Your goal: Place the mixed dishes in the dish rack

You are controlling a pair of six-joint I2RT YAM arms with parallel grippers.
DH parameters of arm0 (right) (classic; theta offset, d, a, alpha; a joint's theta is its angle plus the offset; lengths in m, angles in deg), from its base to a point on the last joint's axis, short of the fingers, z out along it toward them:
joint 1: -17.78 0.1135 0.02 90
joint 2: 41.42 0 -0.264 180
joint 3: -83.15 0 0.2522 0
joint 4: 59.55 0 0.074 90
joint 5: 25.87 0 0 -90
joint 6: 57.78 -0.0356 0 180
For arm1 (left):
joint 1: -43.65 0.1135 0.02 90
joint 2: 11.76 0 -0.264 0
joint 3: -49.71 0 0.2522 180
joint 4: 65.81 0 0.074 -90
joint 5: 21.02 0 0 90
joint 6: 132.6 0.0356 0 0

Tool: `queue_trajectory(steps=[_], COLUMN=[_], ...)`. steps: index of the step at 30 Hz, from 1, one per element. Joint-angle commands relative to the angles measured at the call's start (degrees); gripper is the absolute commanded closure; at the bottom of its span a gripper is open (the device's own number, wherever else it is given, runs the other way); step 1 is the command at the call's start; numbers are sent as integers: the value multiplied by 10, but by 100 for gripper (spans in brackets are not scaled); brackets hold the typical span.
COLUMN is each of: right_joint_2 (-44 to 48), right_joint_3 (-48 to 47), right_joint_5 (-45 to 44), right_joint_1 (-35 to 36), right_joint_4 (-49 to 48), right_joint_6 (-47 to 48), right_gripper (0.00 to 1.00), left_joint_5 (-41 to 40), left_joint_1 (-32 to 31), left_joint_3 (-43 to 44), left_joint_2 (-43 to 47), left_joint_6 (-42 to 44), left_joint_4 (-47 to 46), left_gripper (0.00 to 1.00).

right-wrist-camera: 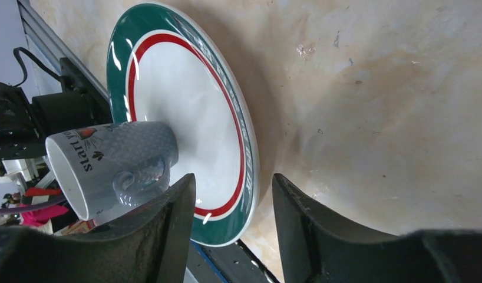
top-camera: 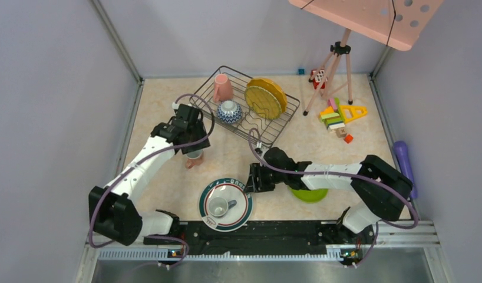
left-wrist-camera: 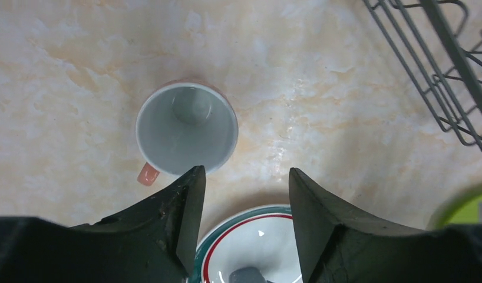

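The dish rack [top-camera: 273, 125] at the back holds a pink mug [top-camera: 223, 87], a blue-white patterned bowl [top-camera: 230, 112] and two yellow plates [top-camera: 265, 98]. My left gripper [top-camera: 191, 148] is open above a second pink mug [left-wrist-camera: 187, 132] that stands upright on the table, just ahead of the left fingertip [left-wrist-camera: 191, 188]. The green-rimmed white plate [top-camera: 243, 207] lies near the front with a small white cup [top-camera: 218, 206] on it. My right gripper [right-wrist-camera: 233, 184] is open, with the plate's rim [right-wrist-camera: 235, 200] between its fingers. A lime green plate [top-camera: 310, 195] lies under my right arm.
Colourful toy blocks [top-camera: 339, 118], a tripod [top-camera: 333, 65] and a purple object [top-camera: 403, 159] are on the right side. A pink perforated board [top-camera: 368, 17] hangs above the back right. The rack's corner [left-wrist-camera: 445, 71] shows in the left wrist view. The arms' rail [top-camera: 262, 231] runs along the front edge.
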Motion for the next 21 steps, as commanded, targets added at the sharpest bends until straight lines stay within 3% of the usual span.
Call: queue_trajectory(steps=[1,7,11,18,21], right_joint_2=[-18,-46,-48,-51,-49], right_joint_3=[5,1,-2,-11,-16], right_joint_5=[3,-1,-16,-50,-72], right_joint_1=[20,25,25,25,25], right_joint_4=[-48,-55,-52,-40,-32], right_joint_6=[-7,-8,-6,-5,-7], right_gripper=[52,60,68,99,100], left_joint_5=[72,303,415,438,440], left_joint_1=[2,2,1,-21,-32], left_joint_3=[28,17,-13,-52,-80], left_joint_2=[64,125,168,181,185], left_joint_6=[62,157,169,179,176], left_joint_4=[27,59,56,105,93], left_gripper=[40,34,31,30,26])
